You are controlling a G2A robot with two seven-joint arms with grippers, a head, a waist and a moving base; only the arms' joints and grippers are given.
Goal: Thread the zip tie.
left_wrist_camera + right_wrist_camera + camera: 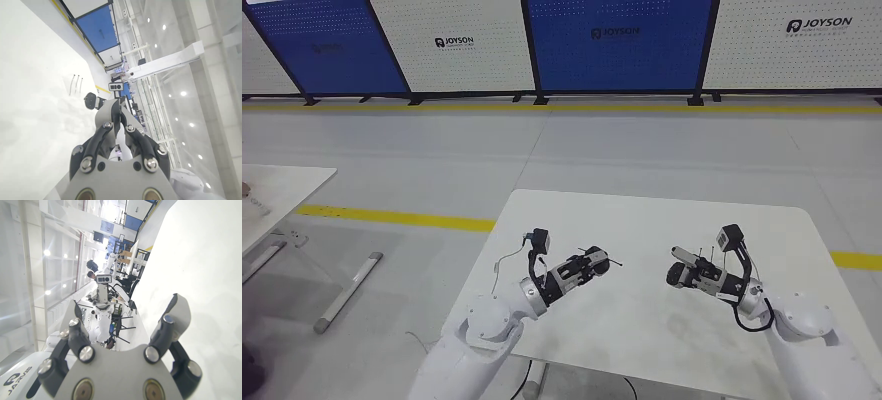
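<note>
Three zip ties (77, 84) lie side by side on the white surface (642, 215), near the right tool (125, 309) and well in from every edge. That tool's fingers are spread wide apart, holding nothing. The left tool (119, 106) has its fingers pressed together.

Three thin dark zip ties (76, 84) lie flat on the white table (28, 75), side by side (heads aligned).

Dark logo lettering stands on the white wall panels (454, 42) and, fainter, on the blue panels (615, 32).
</note>
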